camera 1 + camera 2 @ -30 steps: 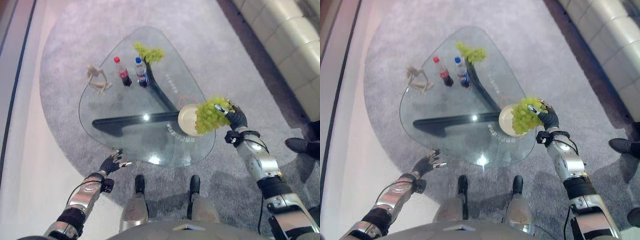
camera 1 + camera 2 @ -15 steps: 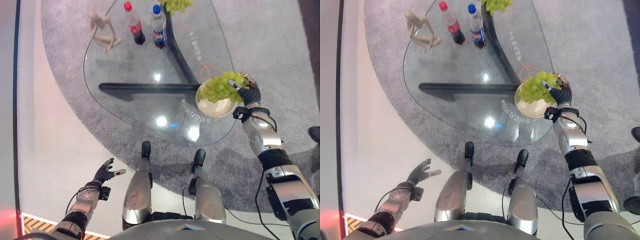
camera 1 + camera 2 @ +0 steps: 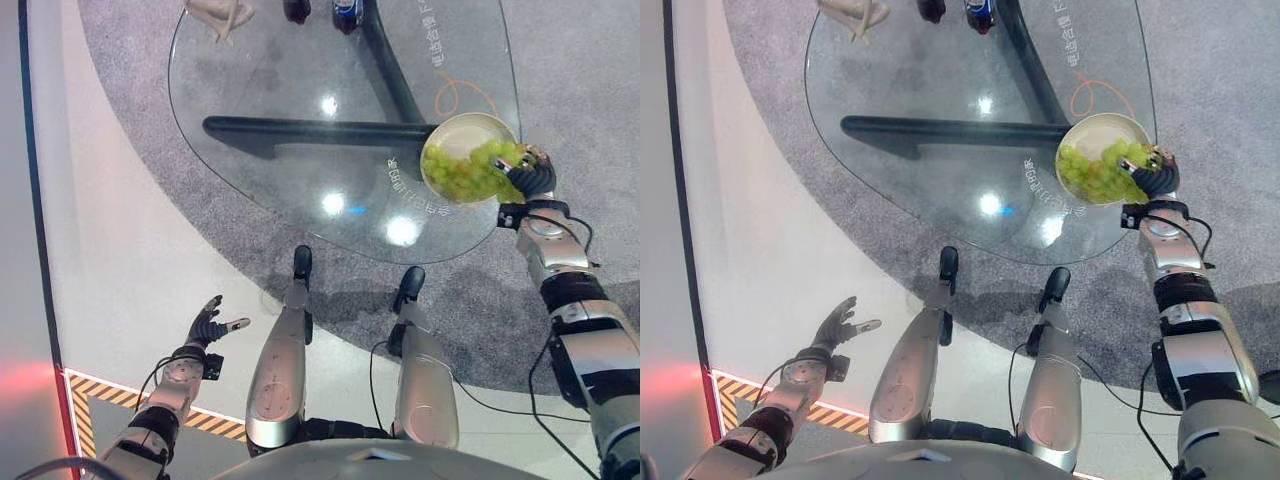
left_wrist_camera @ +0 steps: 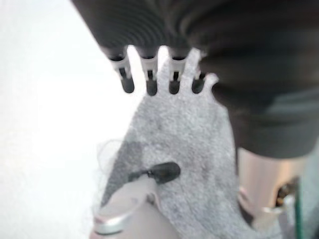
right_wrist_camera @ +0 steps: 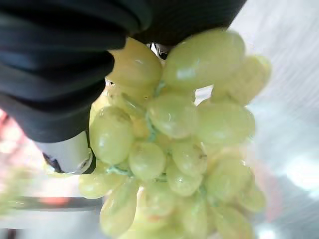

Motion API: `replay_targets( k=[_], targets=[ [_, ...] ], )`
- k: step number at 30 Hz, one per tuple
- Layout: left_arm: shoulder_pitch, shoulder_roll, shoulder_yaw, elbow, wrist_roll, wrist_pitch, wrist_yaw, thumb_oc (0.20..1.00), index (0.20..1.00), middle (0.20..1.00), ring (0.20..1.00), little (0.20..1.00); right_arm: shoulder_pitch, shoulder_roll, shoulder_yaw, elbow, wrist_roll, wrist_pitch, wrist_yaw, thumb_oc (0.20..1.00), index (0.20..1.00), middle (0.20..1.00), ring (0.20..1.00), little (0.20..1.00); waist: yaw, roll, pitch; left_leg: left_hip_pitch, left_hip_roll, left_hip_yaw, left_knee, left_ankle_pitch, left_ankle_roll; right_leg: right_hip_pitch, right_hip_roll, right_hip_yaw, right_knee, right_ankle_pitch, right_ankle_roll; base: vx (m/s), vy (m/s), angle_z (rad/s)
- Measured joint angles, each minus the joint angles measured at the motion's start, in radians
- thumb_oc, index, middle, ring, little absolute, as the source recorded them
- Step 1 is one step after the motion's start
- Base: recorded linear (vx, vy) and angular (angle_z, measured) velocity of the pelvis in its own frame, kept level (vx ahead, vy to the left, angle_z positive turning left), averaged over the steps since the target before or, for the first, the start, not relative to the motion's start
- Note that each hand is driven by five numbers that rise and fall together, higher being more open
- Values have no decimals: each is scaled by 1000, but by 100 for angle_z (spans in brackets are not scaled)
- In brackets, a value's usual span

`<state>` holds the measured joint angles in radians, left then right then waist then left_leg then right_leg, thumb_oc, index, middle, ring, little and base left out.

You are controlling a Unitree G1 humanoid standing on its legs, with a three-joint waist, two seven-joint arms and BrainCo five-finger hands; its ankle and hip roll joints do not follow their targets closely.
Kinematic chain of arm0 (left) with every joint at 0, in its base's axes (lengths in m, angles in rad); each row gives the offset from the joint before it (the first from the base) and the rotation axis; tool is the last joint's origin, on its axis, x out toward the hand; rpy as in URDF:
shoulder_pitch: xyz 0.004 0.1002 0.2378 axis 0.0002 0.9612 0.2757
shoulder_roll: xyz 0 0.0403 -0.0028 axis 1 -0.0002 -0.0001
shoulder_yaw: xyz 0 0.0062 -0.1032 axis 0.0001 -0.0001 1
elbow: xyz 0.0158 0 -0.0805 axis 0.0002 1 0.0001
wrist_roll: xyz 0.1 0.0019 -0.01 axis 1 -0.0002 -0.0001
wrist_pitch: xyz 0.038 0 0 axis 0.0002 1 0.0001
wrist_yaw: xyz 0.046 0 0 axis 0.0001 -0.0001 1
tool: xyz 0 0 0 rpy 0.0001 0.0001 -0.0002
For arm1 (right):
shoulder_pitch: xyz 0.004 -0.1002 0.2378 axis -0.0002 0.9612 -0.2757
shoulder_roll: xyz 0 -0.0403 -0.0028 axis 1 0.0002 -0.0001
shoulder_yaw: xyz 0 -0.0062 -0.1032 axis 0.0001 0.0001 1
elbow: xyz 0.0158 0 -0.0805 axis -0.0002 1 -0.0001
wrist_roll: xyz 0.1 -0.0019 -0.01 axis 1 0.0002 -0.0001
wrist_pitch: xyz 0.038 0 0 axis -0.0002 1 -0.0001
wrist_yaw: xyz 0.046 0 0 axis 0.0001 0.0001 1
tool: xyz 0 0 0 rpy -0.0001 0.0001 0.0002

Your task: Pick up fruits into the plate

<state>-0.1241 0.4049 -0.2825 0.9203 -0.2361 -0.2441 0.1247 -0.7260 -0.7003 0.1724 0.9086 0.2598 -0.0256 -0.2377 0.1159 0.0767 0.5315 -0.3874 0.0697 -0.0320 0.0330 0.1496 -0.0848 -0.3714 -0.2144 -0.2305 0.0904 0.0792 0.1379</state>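
1. I'm looking down at a grey carpet (image 3: 150, 150) that is meeting a pale hard floor (image 3: 110, 300) along a curved edge — a striped hazard strip (image 3: 100, 395) is running across the near left corner.
2. A rounded glass table (image 3: 300, 150) is standing on the carpet, its dark base showing through the top as a long bar (image 3: 310, 128) and a slanted leg.
3. At the far edge I'm seeing the bottoms of two bottles (image 3: 297, 10) and a pale figurine (image 3: 220, 12).
4. The cream plate (image 3: 467, 128) is sitting at the table's right edge.
5. The green grape bunch (image 3: 465, 172) is hanging over the plate — the right hand (image 3: 535, 178) is curling its fingers round the bunch's outer end.
6. The left hand (image 3: 208, 325) is hanging low over the pale floor, well apart from the table, fingers spread and holding nothing.
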Motion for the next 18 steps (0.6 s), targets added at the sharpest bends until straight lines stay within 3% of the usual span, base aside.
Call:
replay_targets(
  k=[2,3,6,9,13,18],
  targets=[
    [-1,4,-9,-5,0,-1,5,1000,1000,1000,1000,1000,-44,-22,10,47,-62,39,-6,200,200,200,200,200,1,0,0,-11,-3,-2,6,2,1,-11,-3,0,5,0,1,3,-45,3],
    [-1,5,-14,-5,0,0,6,1000,1000,1000,1000,1000,-68,-31,26,72,-83,62,-8,1000,1000,1000,1000,1000,3,0,0,-16,-3,-4,12,2,1,-13,-3,-1,9,-1,1,7,-37,3],
    [-1,5,-20,-5,0,1,6,1000,1000,1000,1000,1000,-135,-48,43,142,-132,125,-26,1000,1000,1000,1000,1000,15,4,1,-30,-2,-10,15,6,1,-28,-3,-3,20,-4,-2,9,-42,4],
    [-1,8,-35,-8,0,5,9,1000,1000,1000,1000,1000,-157,-81,78,180,-203,144,-68,1000,1000,1000,1000,1000,35,12,3,-37,-3,-19,15,9,1,-36,-5,-10,33,-8,-6,15,-14,7],
    [-1,9,-35,-30,0,7,12,1000,1000,1000,1000,1000,-162,-88,82,171,-260,117,-132,1000,1000,1000,1000,1000,48,15,5,-44,-4,-22,15,12,1,-42,-7,-13,38,-7,-7,5,8,2],
    [-1,9,-35,-36,1,19,31,1000,1000,1000,1000,1000,-153,-89,139,58,-366,35,-195,1000,1000,1000,1000,1000,45,16,5,-44,-8,-26,15,13,2,-44,-12,-17,50,-8,-6,-1,5,3]
  ],
)
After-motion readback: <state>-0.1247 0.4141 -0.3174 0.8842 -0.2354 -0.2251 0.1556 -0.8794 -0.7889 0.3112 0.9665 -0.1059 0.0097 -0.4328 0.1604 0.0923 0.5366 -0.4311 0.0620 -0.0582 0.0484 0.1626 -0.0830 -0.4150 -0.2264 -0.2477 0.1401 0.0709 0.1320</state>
